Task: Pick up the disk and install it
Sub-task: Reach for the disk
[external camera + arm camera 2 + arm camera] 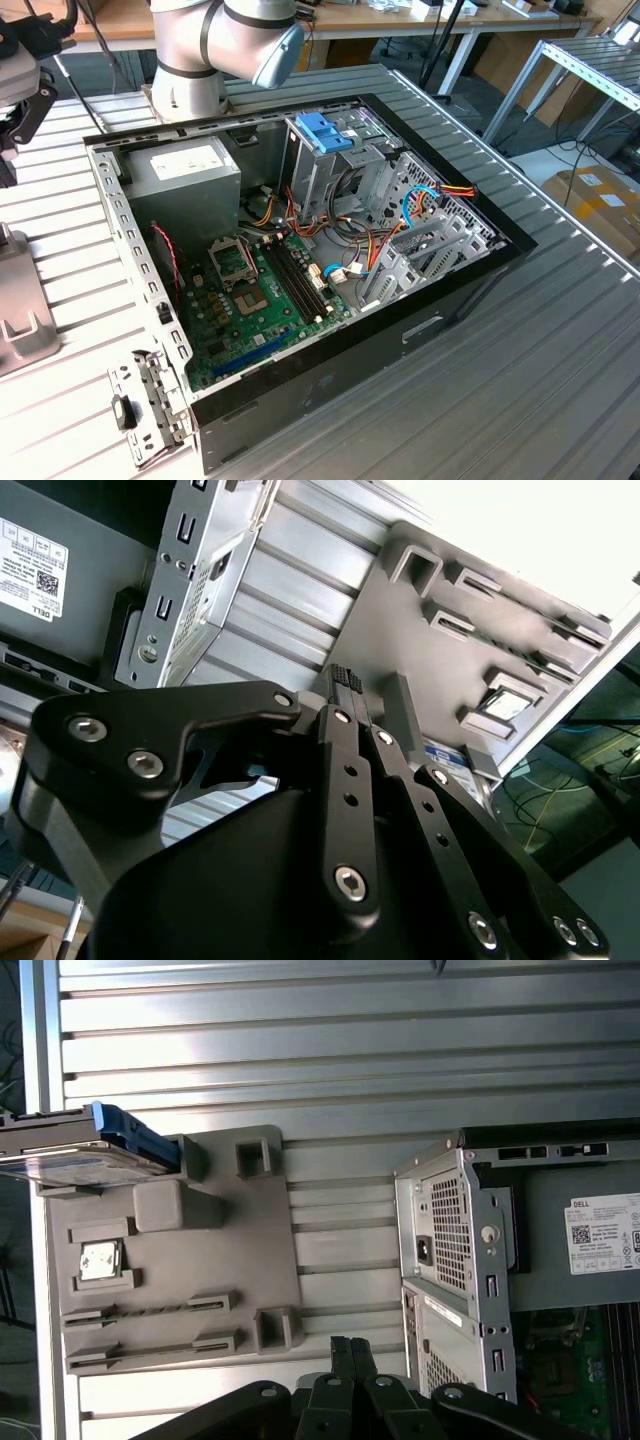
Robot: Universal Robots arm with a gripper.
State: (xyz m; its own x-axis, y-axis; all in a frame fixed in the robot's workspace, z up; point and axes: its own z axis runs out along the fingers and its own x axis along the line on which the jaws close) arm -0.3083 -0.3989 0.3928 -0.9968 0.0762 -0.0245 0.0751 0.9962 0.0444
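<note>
Grey moulded plastic fixture plate lies on the ribbed aluminium tabletop, just beside the open black computer case. The disk, a flat dark grey metal hard drive with blue plastic rails, sits at the plate's corner farthest from that case. The black two-fingered tool hangs over the opposite side of the plate, at the edge nearer the case. From the tool, then, the disk lies diagonally across the plate, well apart, on the side away from the case. Its long edge seems to run along the tabletop's ribs. It looks propped in a raised holder at the plate's rim rather than lying flat on the plate, though how steeply it tilts I cannot tell. One blue rail and a glossy, reflective face are turned toward the first wrist view. In both wrist views the tool's fingertips are pressed together with nothing between them: closed and empty.
</note>
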